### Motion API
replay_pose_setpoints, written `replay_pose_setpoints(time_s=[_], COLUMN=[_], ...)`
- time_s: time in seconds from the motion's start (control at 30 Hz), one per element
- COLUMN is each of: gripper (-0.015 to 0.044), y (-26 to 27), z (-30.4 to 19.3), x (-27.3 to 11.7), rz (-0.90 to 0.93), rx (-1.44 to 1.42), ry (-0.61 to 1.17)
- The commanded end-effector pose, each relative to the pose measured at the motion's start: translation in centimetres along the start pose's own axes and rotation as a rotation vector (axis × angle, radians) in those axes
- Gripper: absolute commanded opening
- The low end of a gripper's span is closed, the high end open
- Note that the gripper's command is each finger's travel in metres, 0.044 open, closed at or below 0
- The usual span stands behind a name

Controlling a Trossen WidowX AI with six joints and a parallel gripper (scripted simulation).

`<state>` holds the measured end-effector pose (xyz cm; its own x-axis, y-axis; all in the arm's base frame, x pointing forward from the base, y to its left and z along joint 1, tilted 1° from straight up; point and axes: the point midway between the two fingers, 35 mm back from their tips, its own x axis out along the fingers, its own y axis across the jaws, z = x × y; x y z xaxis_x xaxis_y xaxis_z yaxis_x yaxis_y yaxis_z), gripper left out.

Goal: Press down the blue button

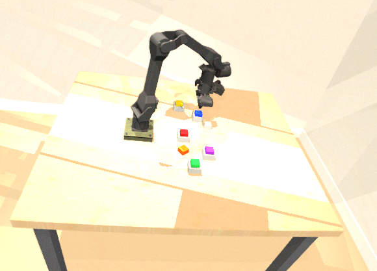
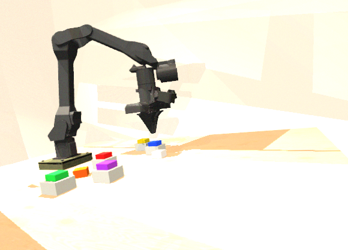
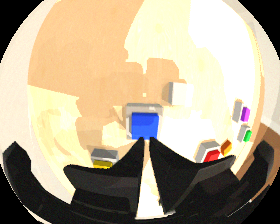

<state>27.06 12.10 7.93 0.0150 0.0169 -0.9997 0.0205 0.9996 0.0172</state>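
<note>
1. Standing at the left of the pale wooden table (image 1: 97, 195), the dark six-joint arm's square olive base plate (image 1: 138, 134) sits well in from the near and left edges, with broad open board on both sides.
2. Just right of the base comes a near cluster: a red square button on a white housing (image 1: 183, 132), a small orange block (image 1: 183, 149), a green button on a white housing (image 1: 195, 163) and a purple button on a white housing (image 1: 209, 149). They stand apart from one another with narrow lanes between.
3. Farther back, a yellow button on a white housing (image 1: 179, 103) sits left of the blue square button on its white housing (image 1: 197, 114).
4. A small white block (image 1: 207, 125) lies just beside the blue button on its near right, leaving little room there.
5. The black parallel-jaw gripper (image 2: 152, 129) hangs point-down above the blue button, fingers brought together on nothing, with a clear gap of air below the tips in the exterior view.
6. In the wrist view the blue button (image 3: 144, 123) lies straight beyond the joined fingertips.
7. Right of the gripper, the table runs open to its far and right edges.
</note>
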Motion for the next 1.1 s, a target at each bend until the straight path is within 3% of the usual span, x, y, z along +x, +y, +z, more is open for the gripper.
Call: replay_pose_setpoints(time_s=[0.0,1.07], gripper=[0.002,0.002], y=[0.0,-0.1], z=[0.1,0.0], x=[0.1,3.3], rz=[-0.004,-0.004], rx=[0.006,0.006], ry=[-0.002,-0.002])
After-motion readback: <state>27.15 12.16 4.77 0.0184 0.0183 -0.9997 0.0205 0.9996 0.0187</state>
